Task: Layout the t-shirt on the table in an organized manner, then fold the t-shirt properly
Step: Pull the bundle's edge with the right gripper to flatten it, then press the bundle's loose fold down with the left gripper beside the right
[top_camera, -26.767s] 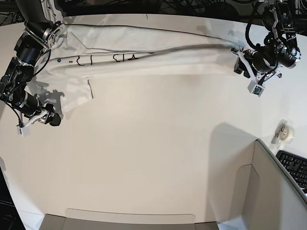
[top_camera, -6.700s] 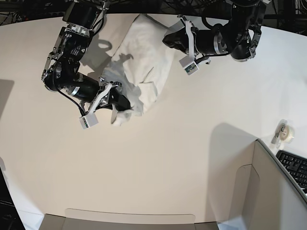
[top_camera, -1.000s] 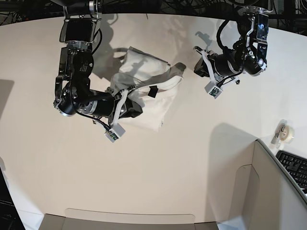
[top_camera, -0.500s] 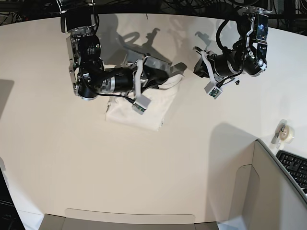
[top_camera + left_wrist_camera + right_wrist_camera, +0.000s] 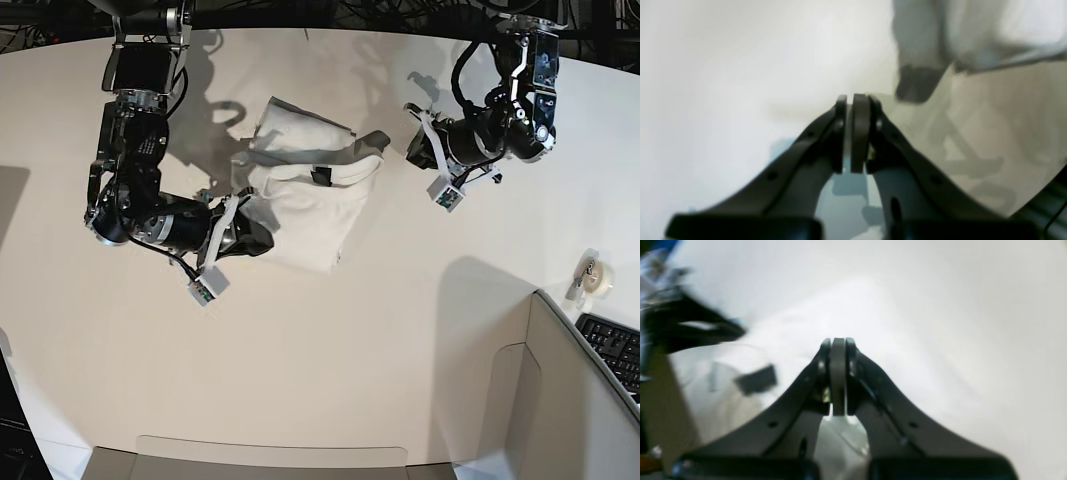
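Smooth the loosely folded shirt (image 5: 305, 200) at upper centre flat on the tabletop (image 5: 330, 360) with both tools (image 5: 262, 238) (image 5: 415, 150), pressed together and empty, before any tidier crease.

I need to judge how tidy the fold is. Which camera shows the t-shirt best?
The base view: the whole t-shirt lies there as a rough folded bundle on the table, between both arms. The right wrist view shows blurred white cloth beyond its shut gripper; the left wrist view catches just a blurred edge at upper right.
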Controlling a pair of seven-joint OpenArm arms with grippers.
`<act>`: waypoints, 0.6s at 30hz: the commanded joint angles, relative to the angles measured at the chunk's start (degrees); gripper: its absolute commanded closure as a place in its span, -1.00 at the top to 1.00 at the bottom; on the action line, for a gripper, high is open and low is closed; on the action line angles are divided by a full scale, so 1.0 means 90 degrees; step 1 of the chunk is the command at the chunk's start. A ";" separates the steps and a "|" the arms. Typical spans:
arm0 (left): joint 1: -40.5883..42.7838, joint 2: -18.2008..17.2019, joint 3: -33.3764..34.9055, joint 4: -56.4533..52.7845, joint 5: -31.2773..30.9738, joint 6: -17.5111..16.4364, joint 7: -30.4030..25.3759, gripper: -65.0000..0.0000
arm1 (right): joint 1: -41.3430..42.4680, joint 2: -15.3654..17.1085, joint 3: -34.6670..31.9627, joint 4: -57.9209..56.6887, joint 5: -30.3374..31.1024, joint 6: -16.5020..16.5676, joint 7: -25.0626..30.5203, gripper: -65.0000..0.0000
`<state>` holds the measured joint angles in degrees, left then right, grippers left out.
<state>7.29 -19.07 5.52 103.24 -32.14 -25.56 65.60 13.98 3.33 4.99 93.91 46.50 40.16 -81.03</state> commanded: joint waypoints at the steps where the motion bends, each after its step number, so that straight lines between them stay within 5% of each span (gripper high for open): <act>1: -0.0063 -0.0064 -0.0022 0.0089 -0.0058 -0.0027 -0.0076 -0.95 | 0.0083 -0.0063 -0.0071 0.0101 0.0093 -0.0018 0.0115 -1.00; 12: -0.0102 -0.0064 -0.0022 0.0021 -0.0058 -0.0027 -0.0076 -0.95 | -0.1001 0.0377 -0.1576 0.0120 -0.0034 -0.0018 0.0115 -1.00; 18: -0.0112 -0.0064 -0.0022 -0.0282 -0.0048 -0.0027 -0.0095 -0.95 | -0.1118 0.0836 -0.1859 0.0130 0.1305 -0.0018 0.0115 -1.00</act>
<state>7.01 -19.20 5.52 99.90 -32.08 -25.56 65.69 2.66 10.87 -11.81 94.00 56.99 40.12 -81.14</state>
